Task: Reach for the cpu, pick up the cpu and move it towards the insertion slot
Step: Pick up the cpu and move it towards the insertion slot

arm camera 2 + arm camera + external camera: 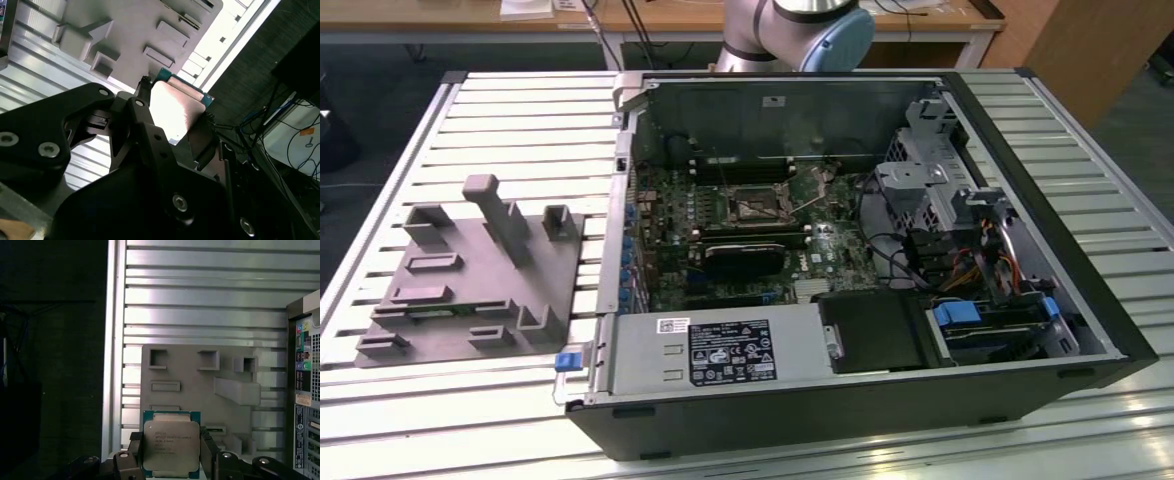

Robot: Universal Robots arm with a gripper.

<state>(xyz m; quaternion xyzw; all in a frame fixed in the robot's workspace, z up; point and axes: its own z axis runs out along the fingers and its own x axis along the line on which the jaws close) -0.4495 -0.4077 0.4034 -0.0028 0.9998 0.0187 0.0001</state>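
First wrist view is showing the hand (pixel 171 460) gripping the cpu (pixel 171 442) by two opposite edges, its fingers (pixel 136 451) drawn in to the chip's width and the grey metal top facing the camera. The chip is hanging in the air above the grey moulded fixture (pixel 200 385), which is lying on the slatted bench (pixel 200 305) beside the open computer case (pixel 854 400). The exterior view is showing the insertion slot (pixel 754 207), a dark square in a metal bracket on the board inside that case, well apart from the fixture. The pickup is looking done and the carry towards the slot appears to be in hand. That carry is likely calling for a level chip, a firm grip and clearance over the case wall.
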